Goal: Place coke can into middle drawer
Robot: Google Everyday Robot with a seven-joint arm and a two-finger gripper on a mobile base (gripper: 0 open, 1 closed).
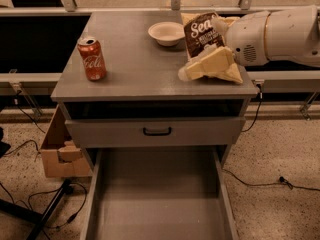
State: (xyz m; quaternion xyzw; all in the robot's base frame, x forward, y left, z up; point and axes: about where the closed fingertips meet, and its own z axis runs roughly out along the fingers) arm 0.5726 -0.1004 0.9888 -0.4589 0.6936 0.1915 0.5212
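Note:
The coke can (92,58), red-orange with white script and a silver top, stands upright near the left edge of the grey cabinet top (135,74). My gripper (189,74), cream-coloured on a white arm (280,36) that comes in from the right, hovers over the right part of the top, well right of the can, and holds nothing. The middle drawer (157,199) is pulled out wide below, with a bare grey floor and thin side walls.
A white bowl (166,33) and a dark snack bag (201,31) sit at the back of the top, the bag just behind the gripper. A shut drawer front with a black handle (157,131) lies above the open drawer. A cardboard box (59,151) and cables lie on the floor at the left.

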